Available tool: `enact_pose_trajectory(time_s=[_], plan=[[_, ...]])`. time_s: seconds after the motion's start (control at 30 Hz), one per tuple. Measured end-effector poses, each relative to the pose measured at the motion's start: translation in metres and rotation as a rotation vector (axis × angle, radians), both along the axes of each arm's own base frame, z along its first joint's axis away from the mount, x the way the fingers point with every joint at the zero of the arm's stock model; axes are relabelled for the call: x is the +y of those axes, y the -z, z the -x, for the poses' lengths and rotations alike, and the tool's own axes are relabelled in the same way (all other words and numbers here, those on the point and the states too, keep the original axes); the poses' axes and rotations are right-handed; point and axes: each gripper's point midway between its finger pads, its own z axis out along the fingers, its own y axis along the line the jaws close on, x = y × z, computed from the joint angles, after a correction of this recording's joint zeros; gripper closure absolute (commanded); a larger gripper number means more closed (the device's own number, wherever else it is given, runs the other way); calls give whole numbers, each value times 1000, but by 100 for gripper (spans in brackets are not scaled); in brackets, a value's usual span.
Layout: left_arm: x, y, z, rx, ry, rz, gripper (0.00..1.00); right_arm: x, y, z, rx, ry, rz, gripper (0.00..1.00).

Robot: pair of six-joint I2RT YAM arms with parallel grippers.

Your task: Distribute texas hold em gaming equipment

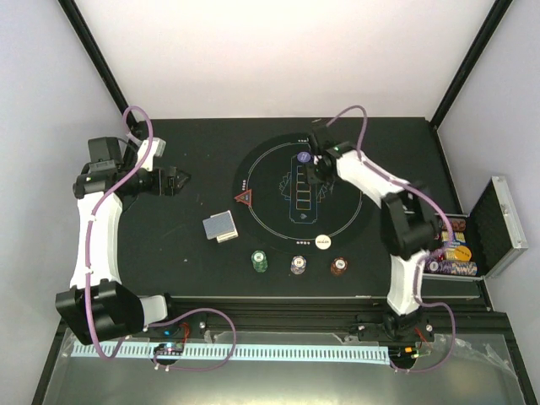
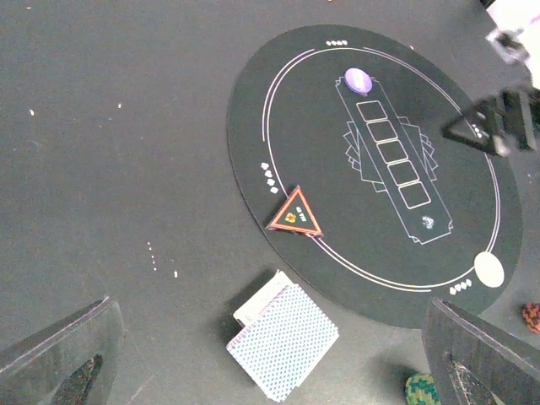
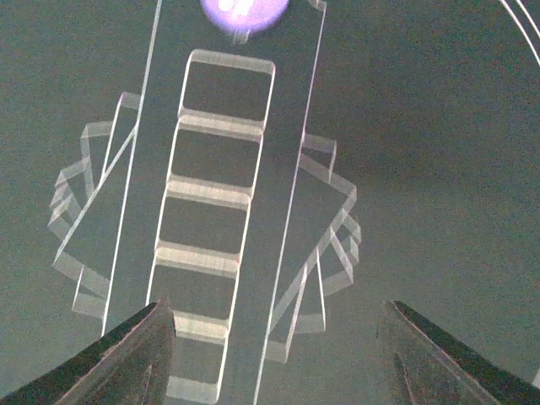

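Your bench point(image 1: 169, 245) is carrying a round mat point(image 1: 268, 215), a card deck point(image 1: 221, 228), green chips point(image 1: 259, 262), purple-white chips point(image 1: 299, 265) and red-brown chips point(image 1: 338, 267).

The worktop point(image 1: 194, 253) is showing plain black. The round mat point(image 1: 261, 181) is carrying thin white lines and a row of five white-outlined boxes. The triangle point(image 2: 294, 213) is showing a red border around a dark centre. The card deck point(image 2: 284, 341) is showing a grey-blue back with a fine lattice. Near the front edge are sitting green chips point(image 1: 259, 262), purple-white chips point(image 1: 299, 266) and red-brown chips point(image 1: 338, 267). On the mat are lying a white button point(image 1: 322, 242) and a purple button point(image 2: 359, 81).

Frame centre: round mat point(image 1: 270, 215) with triangle marker point(image 1: 244, 199) on its left edge; card deck point(image 1: 221, 227) lower left; 3 chip stacks point(image 1: 298, 265) below.
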Motion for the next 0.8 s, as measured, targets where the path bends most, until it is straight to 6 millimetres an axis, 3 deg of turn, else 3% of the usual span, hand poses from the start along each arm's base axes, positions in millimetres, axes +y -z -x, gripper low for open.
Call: enact_pose_trajectory(time_s=[0.1, 0.17, 0.27, 0.4, 0.5, 0.8], plan=[[-2, -1, 1, -1, 9, 7, 1, -3, -25, 52, -34, -21, -13, 31], [-4, -1, 2, 0, 18, 15, 1, 0, -25, 88, -34, -46, -22, 32], [-6, -1, 4, 3, 29, 22, 1, 2, 1, 136, 26, -83, -5, 36], [-7, 0, 6, 8, 40, 23, 1, -15, 41, 188, 134, -85, 38, 41], [-8, 0, 8, 10, 43, 23, 1, -20, 48, 203, 160, -79, 37, 46], [-13, -11, 13, -12, 61, 41, 1, -7, 53, 211, 160, -109, 4, 49]])
